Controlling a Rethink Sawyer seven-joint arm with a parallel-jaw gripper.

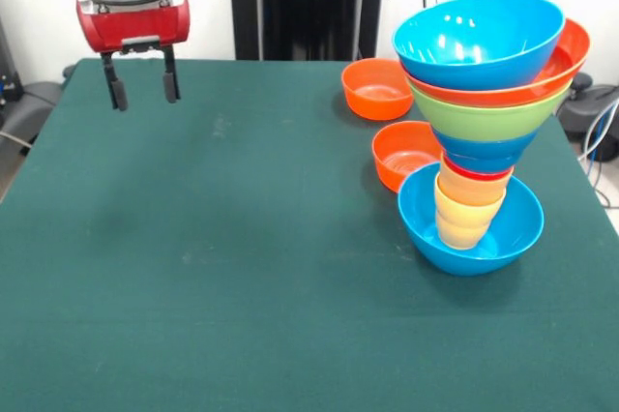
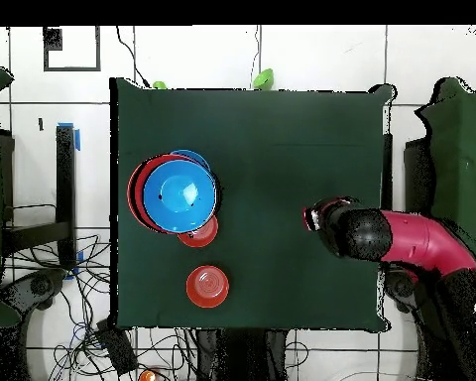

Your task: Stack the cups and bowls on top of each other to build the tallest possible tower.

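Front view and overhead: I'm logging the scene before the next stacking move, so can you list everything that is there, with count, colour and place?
tower: one leaning column near one table edge, widening upward.
base bowl: one, light blue, on the table under the tower.
cups: nested, yellow-orange and orange with a red rim above, standing in the base bowl; exact count unclear.
stacked bowls: four, from below dark blue, green, orange, light blue on top.
loose small bowls: two, orange, one touching or just behind the tower's foot, one farther back, apart.
table: one, dark green cloth.
gripper: one, red body and black fingers, open, empty, above the table's opposite side, far from the tower.
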